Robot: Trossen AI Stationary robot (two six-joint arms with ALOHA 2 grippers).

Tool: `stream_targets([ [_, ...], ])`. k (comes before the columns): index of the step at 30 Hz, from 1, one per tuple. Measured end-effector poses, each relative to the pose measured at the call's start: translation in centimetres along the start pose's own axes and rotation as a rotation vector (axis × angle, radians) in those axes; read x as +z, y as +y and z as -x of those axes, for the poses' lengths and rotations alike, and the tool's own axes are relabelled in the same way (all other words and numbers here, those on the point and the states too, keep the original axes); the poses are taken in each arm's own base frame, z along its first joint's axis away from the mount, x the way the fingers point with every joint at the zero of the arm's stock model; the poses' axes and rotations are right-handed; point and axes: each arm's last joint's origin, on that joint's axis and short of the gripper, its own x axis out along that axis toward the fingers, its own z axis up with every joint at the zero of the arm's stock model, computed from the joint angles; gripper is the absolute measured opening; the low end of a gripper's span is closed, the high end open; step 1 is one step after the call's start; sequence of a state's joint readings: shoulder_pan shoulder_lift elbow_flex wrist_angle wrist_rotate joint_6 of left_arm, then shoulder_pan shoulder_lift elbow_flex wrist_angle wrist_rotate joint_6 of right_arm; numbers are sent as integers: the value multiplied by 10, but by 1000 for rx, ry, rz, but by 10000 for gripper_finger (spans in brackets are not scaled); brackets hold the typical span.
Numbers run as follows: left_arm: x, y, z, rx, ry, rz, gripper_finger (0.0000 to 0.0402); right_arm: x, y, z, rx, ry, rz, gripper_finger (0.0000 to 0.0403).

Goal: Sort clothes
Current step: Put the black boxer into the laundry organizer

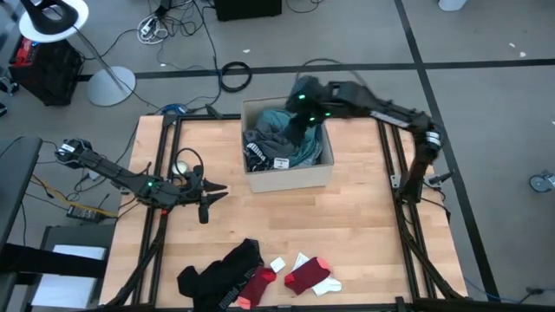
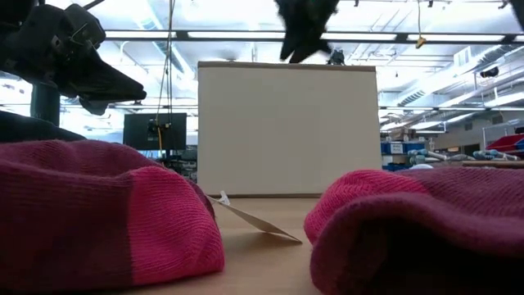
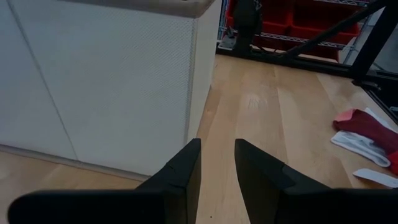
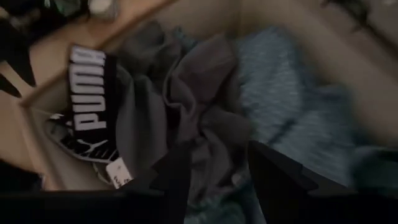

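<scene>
Right gripper up over the far side of the cardboard box, fingers parted in the right wrist view, nothing clamped between them, hanging just above the pile inside. In the box: grey garment bunched in the middle, pale blue garment beside it, and black waistband with white lettering along the box's left wall, a small paper tag hanging off it. From above, the same heap showing as teal and grey cloth filling the box, which sits at the far middle of the wooden table.

Left gripper low over the table's left side, pointing right toward the box, well apart from it. Fingers narrowly parted in the left wrist view, empty, bare wood visible through the gap.

Near edge of the table: black garment crumpled left of centre, touching a red sock. Just right of that, a second red sock with white at the cuff, plus small white tags lying alongside. In the low view, both red socks close up, one on each side, with a paper tag flat on the wood between them and the box front standing behind.
</scene>
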State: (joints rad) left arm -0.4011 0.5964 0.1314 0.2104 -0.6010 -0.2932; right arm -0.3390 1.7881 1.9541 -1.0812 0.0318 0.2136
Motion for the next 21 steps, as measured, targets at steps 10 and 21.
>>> stream_targets([
  [10,0,0,0,1,3,5,103,-43,32,88,-36,-73,41,155],
  [21,0,-2,0,-61,18,59,103,-175,85,69,-81,-105,54,155],
])
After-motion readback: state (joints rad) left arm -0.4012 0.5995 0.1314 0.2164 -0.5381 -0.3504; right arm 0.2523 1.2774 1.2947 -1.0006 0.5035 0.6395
